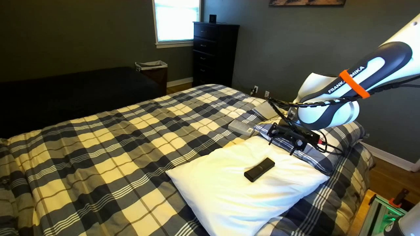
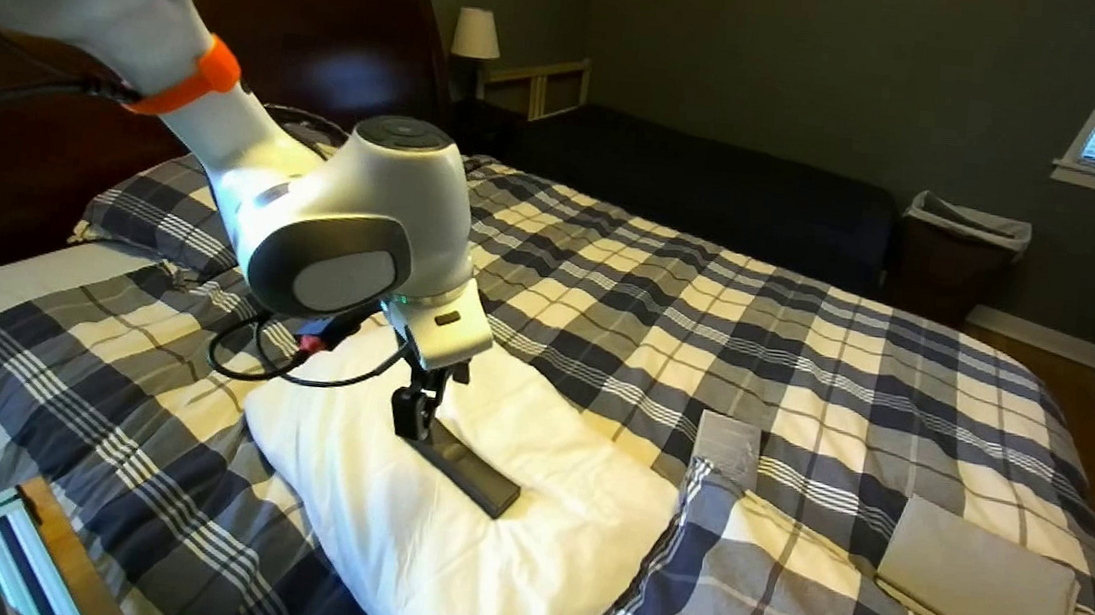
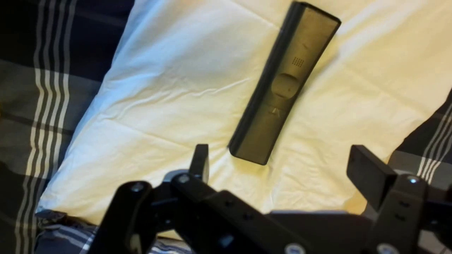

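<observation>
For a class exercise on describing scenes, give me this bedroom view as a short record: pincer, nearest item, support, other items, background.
Pincer: open, holding nothing, above the white pillow
Nearest item: black remote, lying on the pillow, apart from the pincer
Support: plaid bedspread under the pillow
Other items on bed: grey box-like item, folded grey cloth
Background: dark chest of drawers, bright window, lamp

A: Where is the remote (image 3: 279,95) lying?
B: On the pillow (image 1: 213,196), which is resting on the bed (image 1: 108,157); claw (image 3: 279,155) hanging above the pillow.
A: Pillow's right, in an exterior view?
B: A box (image 2: 728,437) is lying there, folded cloth (image 2: 978,585) farther right.
A: Beyond the bed, in an exterior view?
B: A bin (image 1: 159,77) is standing left of the dresser (image 1: 215,55).
</observation>
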{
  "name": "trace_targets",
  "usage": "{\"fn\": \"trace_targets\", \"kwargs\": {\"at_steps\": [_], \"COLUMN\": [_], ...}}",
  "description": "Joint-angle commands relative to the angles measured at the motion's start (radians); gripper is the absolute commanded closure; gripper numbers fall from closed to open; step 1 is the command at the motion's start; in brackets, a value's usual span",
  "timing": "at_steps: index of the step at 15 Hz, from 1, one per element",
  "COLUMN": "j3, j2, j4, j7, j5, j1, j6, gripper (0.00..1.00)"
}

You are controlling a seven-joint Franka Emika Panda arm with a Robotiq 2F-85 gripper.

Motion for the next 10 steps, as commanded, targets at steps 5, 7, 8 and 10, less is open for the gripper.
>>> {"fn": "trace_targets", "kwargs": {"at_steps": [5, 7, 8, 10], "j3": [0.015, 0.016, 0.023, 0.024], "j2": [0.229, 0.276, 0.298, 0.342], "j4": [0.082, 0.105, 0.119, 0.149], "j7": [0.050, 0.041, 0.034, 0.047], "j5": [0.029, 0.071, 0.102, 0.138], "j1": [0.038, 0.049, 0.050, 0.057], "j6": [0.066, 0.105, 0.114, 0.115], "gripper": [0.00, 0.00, 0.00, 0.00]}}
